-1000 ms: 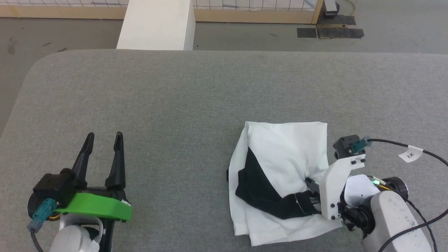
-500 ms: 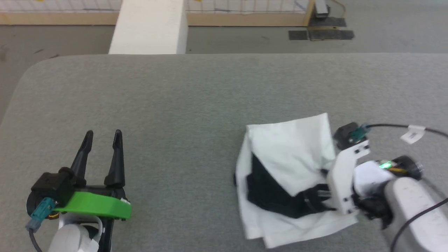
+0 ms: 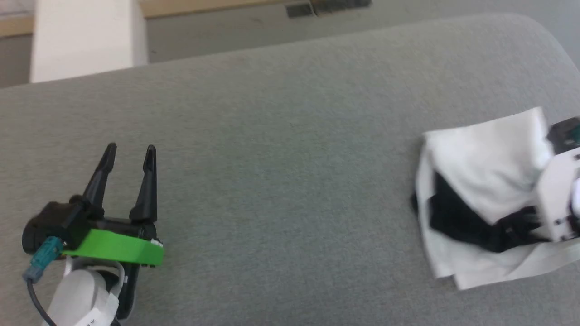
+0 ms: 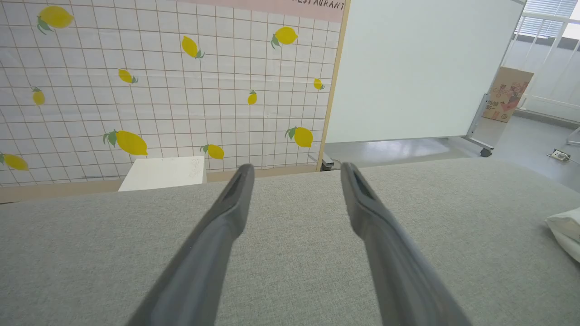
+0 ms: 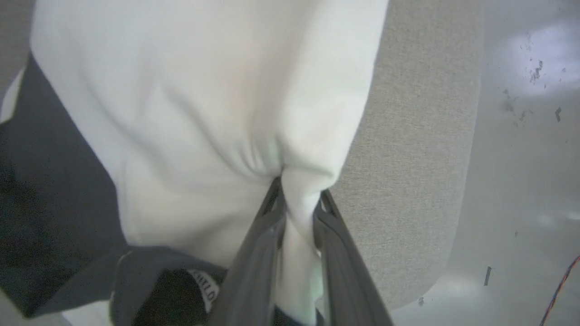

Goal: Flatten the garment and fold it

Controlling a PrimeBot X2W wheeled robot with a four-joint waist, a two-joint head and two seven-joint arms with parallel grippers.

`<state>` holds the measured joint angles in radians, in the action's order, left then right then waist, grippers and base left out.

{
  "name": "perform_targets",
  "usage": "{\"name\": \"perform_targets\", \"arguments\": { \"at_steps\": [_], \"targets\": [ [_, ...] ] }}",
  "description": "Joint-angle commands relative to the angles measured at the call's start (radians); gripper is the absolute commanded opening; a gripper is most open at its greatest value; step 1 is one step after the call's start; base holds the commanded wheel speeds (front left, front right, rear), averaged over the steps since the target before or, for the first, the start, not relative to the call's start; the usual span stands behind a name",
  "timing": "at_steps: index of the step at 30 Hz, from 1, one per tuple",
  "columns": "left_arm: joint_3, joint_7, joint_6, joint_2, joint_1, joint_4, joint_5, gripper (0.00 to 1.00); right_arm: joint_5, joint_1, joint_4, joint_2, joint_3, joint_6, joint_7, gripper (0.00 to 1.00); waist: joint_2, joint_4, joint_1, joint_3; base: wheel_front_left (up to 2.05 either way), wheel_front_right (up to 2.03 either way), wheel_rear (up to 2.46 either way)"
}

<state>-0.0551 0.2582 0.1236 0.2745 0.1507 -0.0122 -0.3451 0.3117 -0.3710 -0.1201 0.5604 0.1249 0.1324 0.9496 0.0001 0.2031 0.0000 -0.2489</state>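
The garment (image 3: pixel 480 154), white cloth with a black sleeve lying across it, sits bunched near the right end of the grey table (image 3: pixel 281 158). In the right wrist view my right gripper (image 5: pixel 299 194) is shut on a pinched fold of the garment's white cloth (image 5: pixel 204 113), close to the table's edge. The head view catches the right gripper's white mount (image 3: pixel 559 199) at the garment's right side, with the fingertips hidden. My left gripper (image 3: pixel 131 149) hovers open over bare table far to the left, holding nothing. The left wrist view has the left gripper (image 4: pixel 294 170) open too, and a corner of the garment (image 4: pixel 566 228) at its right edge.
The table's rounded right end (image 5: pixel 408 158) drops to a glossy floor (image 5: pixel 521 181) just beside the held fold. A white block (image 3: pixel 86 36) stands beyond the table's far edge, with a lemon-patterned wall (image 4: pixel 136 90) behind it.
My right gripper has closed on the white cloth and the garment's far corner has risen a little. The head camera has swung right, shifting the whole picture. The left gripper stays open.
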Motion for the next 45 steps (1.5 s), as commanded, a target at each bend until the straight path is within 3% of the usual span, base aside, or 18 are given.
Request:
{"name": "perform_targets", "arguments": {
  "at_steps": [1,12,26,27,28,39,45],
  "targets": [
    [0.000,0.004,0.007,0.016,0.021,0.007,0.002,1.00,-0.015,-0.024,-0.017,0.018,-0.022,-0.002,-0.010,0.00,-0.0001,0.094,0.0000,-0.103,0.00,0.00,0.00],
    [0.021,-0.042,0.000,0.094,0.069,0.078,0.004,1.00,-0.165,-0.113,-0.149,0.051,-0.233,-0.002,-0.106,0.00,-0.0001,0.085,0.0000,-0.257,0.00,0.00,0.00],
    [0.095,-0.107,-0.028,0.177,0.042,0.211,-0.006,1.00,-0.359,-0.245,-0.270,-0.016,-0.415,-0.002,-0.243,0.00,-0.0001,0.062,0.0000,-0.370,0.00,0.00,0.00],
    [0.099,-0.110,-0.030,0.180,0.039,0.217,-0.007,1.00,-0.372,-0.251,-0.273,-0.021,-0.421,-0.002,-0.252,0.21,-0.0001,0.063,0.0000,-0.372,0.00,0.00,0.00],
    [0.104,-0.113,-0.033,0.184,0.035,0.225,-0.009,1.00,-0.388,-0.257,-0.280,-0.026,-0.427,-0.002,-0.255,1.00,-0.0001,0.066,0.0000,-0.374,0.00,0.00,0.00],
    [0.131,-0.119,-0.059,0.190,0.002,0.241,-0.020,1.00,-0.412,-0.332,-0.278,-0.091,-0.489,-0.002,-0.359,1.00,-0.0001,0.104,0.0000,-0.318,0.00,0.00,0.00],
    [0.139,-0.090,-0.073,0.168,-0.020,0.208,-0.035,1.00,-0.321,-0.401,-0.218,-0.145,-0.439,-0.002,-0.524,1.00,-0.0001,0.126,0.0000,-0.223,0.00,0.00,0.00]
  ]
}}
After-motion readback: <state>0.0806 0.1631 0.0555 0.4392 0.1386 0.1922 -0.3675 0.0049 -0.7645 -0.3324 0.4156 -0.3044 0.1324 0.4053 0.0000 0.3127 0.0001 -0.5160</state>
